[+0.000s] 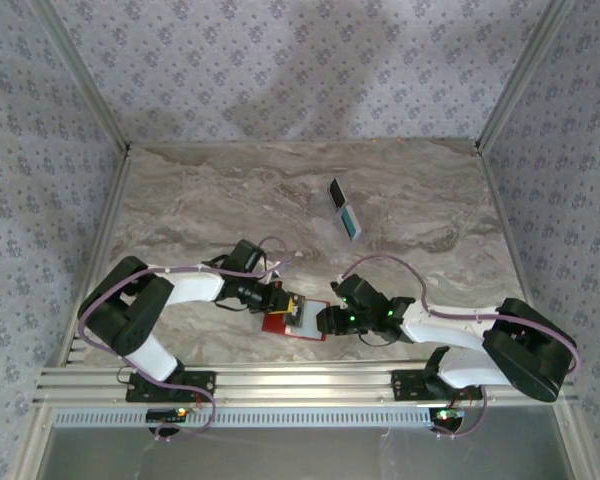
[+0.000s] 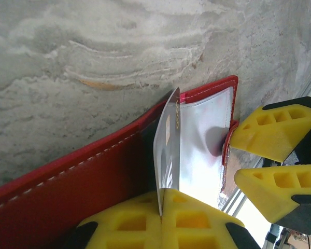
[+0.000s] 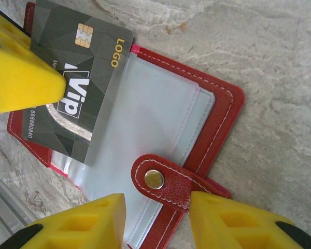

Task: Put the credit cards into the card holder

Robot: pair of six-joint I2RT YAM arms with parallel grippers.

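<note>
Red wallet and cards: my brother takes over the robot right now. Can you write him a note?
Left gripper: shut on the dark card, its edge at the card holder's clear pocket.
Right gripper: jaws astride the snap strap; grip unclear.
On the table: a teal card and a second card lie far out.
Done: holder open; pockets look empty.
Left: slide the dark card in, then fetch the other two.

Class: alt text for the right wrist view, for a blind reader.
A dark card, pinched by the left gripper's fingers, sits at the edge of a pocket of an open red card holder; the right gripper straddles its snap tab.
</note>
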